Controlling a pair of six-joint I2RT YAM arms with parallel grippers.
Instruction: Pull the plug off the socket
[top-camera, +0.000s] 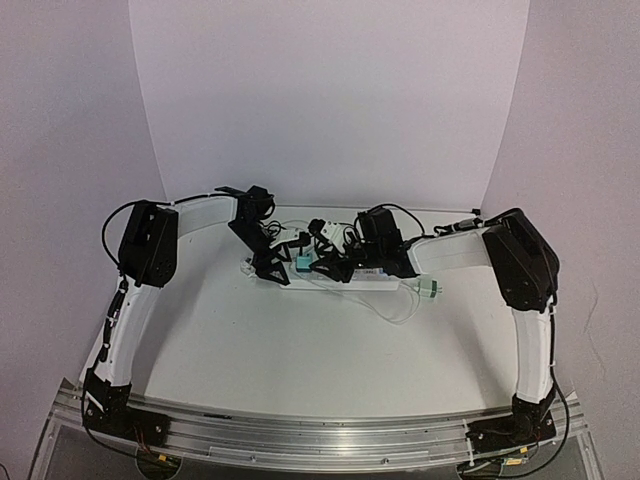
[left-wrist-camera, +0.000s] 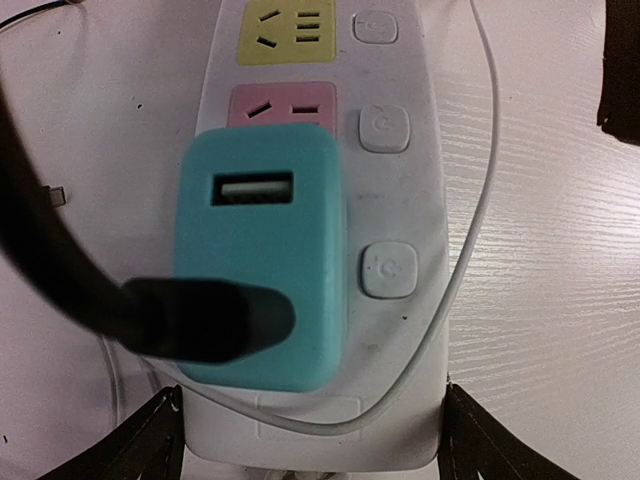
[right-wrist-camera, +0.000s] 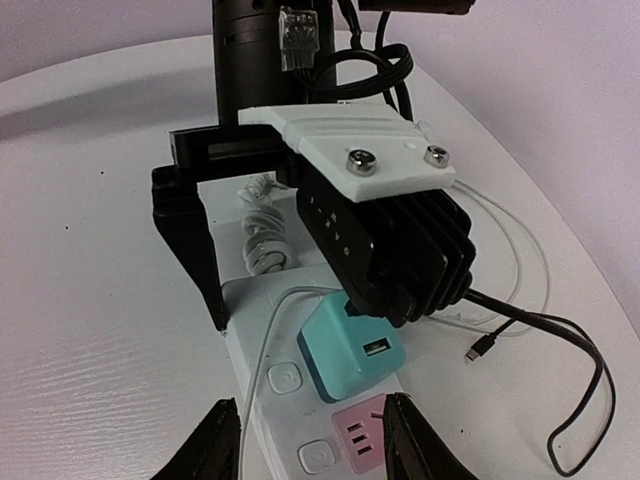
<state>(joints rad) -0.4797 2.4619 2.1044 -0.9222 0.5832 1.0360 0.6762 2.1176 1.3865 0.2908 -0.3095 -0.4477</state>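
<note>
The socket is a long white power strip (top-camera: 365, 280) with pastel outlets, lying across the middle of the table. A teal USB charger plug (left-wrist-camera: 262, 270) sits in it near its left end; it also shows in the right wrist view (right-wrist-camera: 352, 352) and the top view (top-camera: 303, 262). My left gripper (left-wrist-camera: 315, 440) straddles the strip's end (left-wrist-camera: 400, 330), with both fingers against its sides. My right gripper (right-wrist-camera: 312, 440) is open, with its fingers above the strip (right-wrist-camera: 275, 345), just short of the teal plug.
A thin white cable (left-wrist-camera: 478, 200) loops over the strip. A black USB cable (right-wrist-camera: 560, 400) lies behind it. The strip's coiled white cord (right-wrist-camera: 262, 240) lies at its left end. A white and green plug (top-camera: 430, 290) rests on the table at the right. Purple walls surround the table.
</note>
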